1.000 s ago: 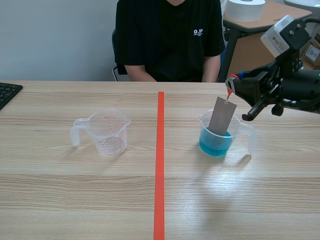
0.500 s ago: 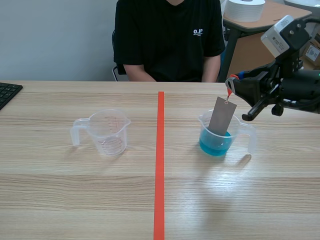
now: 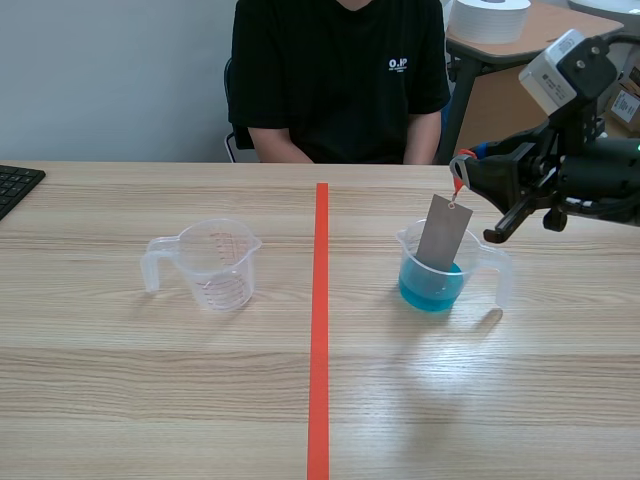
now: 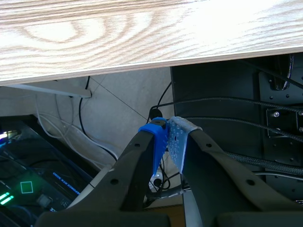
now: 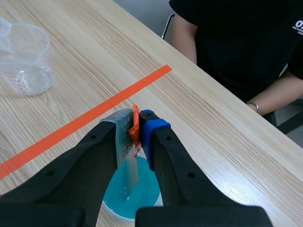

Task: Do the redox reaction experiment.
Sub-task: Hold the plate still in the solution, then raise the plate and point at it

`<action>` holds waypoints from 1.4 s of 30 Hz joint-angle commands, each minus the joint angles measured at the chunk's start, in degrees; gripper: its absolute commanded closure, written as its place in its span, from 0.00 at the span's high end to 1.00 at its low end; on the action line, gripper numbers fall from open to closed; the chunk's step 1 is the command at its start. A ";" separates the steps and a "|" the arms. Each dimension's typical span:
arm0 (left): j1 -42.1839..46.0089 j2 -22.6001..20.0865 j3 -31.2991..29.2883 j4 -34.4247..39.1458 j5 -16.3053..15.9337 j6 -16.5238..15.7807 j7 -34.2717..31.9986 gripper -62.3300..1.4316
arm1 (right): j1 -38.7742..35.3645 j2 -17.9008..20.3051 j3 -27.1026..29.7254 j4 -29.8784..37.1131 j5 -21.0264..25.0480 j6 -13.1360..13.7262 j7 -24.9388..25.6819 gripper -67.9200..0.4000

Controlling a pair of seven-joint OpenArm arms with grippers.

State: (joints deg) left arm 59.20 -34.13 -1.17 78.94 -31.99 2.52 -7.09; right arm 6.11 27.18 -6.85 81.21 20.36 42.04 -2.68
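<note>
Metal strip (image 3: 443, 233), grey and flat, hangs from my right claw (image 5: 136, 118), whose two fingers are pressed together on the small orange-red loop (image 3: 458, 182) tied at the middle of the strip's top edge. The claw is raised above the bench (image 3: 150, 380), on the right side of the scene. The strip slants down from the loop, and its lower end sits in the blue liquid (image 3: 430, 290) inside a clear measuring cup (image 3: 403, 240). Its upper part leans across the cup's rim. From these views I cannot be sure whether the bottom edge reaches the cup's floor. The cup stands on the bench directly under my claw, with its handle turned away from the orange-red tape line (image 3: 319, 330) that runs down the middle of the bench. On the other side of that line, well apart, an empty measuring cup (image 3: 215, 265) stands upright.

My left claw (image 4: 168, 132) is closed on nothing, its pads meeting. It hangs below the bench's edge, with cables (image 4: 227, 101) and floor ahead of it.

A person (image 3: 340, 80) in a black shirt sits at the far side of the bench, and a keyboard (image 3: 15, 185) shows at its left edge.
</note>
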 commanded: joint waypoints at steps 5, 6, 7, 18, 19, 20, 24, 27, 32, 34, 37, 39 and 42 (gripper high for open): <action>0.13 0.15 -0.31 0.50 0.04 -0.31 -0.59 0.10 | 0.68 1.09 2.75 4.15 1.09 0.68 -1.55 0.03; 0.13 0.15 -0.31 0.50 0.04 -0.31 -0.59 0.10 | 0.59 1.09 3.21 4.76 1.33 0.68 -2.27 0.03; 0.13 0.15 -0.31 0.50 0.04 -0.31 -0.59 0.10 | 0.55 1.09 3.63 5.49 2.27 0.68 -3.28 0.03; 0.13 0.15 -0.31 0.50 0.04 -0.31 -0.59 0.10 | 0.57 1.11 7.78 13.60 10.60 0.68 -12.26 0.03; 0.13 0.15 -0.31 0.50 0.04 -0.31 -0.59 0.10 | 0.57 1.11 8.09 14.38 11.37 0.68 -13.18 0.03; 0.13 0.15 -0.31 0.50 0.04 -0.31 -0.59 0.10 | 0.57 1.11 8.39 15.17 12.11 0.68 -13.99 0.03; 0.13 0.15 -0.31 0.50 0.04 -0.31 -0.59 0.10 | 0.55 1.46 9.86 18.14 15.87 0.68 -16.92 0.03; 0.13 0.13 -0.31 0.50 0.04 -0.31 -0.57 0.10 | 0.55 2.51 10.51 20.48 19.28 0.68 -18.93 0.03; 0.13 -0.22 -0.31 0.57 0.04 -0.72 -0.76 0.10 | 0.55 4.26 11.58 23.06 24.35 0.68 -21.73 0.03; 0.11 -1.01 -0.31 0.74 0.04 -0.85 -1.33 0.10 | 0.55 4.90 12.13 23.71 26.36 0.68 -22.82 0.03; 0.13 -3.28 -0.31 1.55 0.04 -2.34 -2.43 0.10 | 0.52 5.09 13.27 24.55 28.65 0.68 -24.90 0.03; 0.11 -5.35 -0.31 2.49 0.04 -3.37 -2.80 0.10 | 0.39 5.07 14.19 24.92 29.86 0.68 -26.21 0.03; -0.04 -9.38 -0.31 4.04 0.04 -4.76 -4.07 0.10 | 0.22 5.05 15.43 25.38 31.41 0.68 -27.91 0.03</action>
State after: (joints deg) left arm 59.20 -42.39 -1.17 81.38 -31.99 -1.74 -10.17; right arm 5.80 31.46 7.73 105.54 50.94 42.39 -30.92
